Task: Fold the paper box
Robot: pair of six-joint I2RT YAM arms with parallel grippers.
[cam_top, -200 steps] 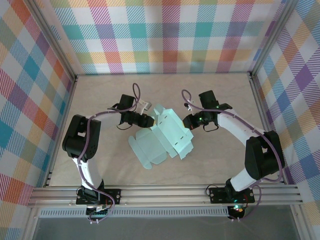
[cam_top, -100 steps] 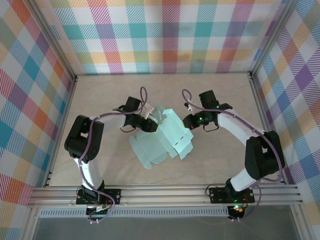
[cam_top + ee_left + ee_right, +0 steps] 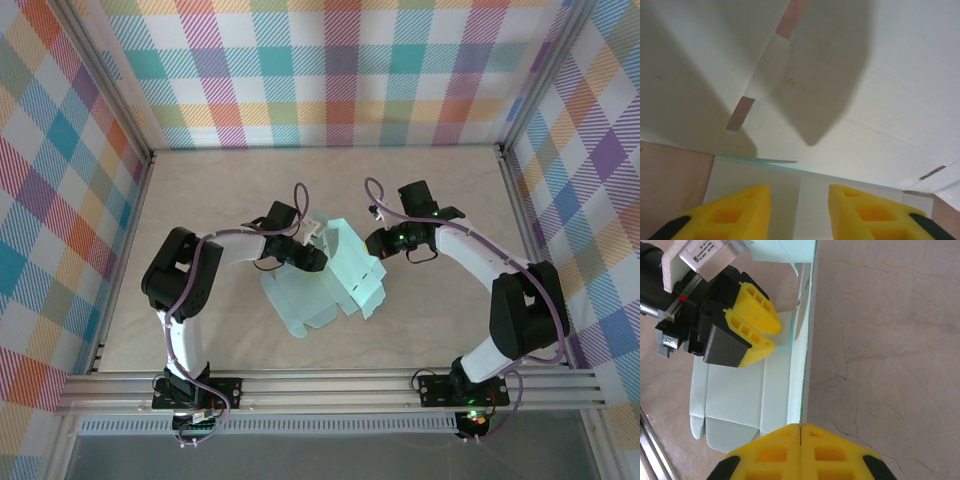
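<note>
The right gripper [image 3: 800, 432] has its yellow fingers pressed together on the edge of an upright panel of the paper box [image 3: 340, 285]. The left gripper [image 3: 799, 200] has its fingers parted, with a raised panel just ahead of them and nothing pinched. The box is a partly raised blank lying on the table [image 3: 440, 330] between the two arms. The thin card is judged light, flexible and easily creased. Take hold at a panel edge near a crease, with light force.
</note>
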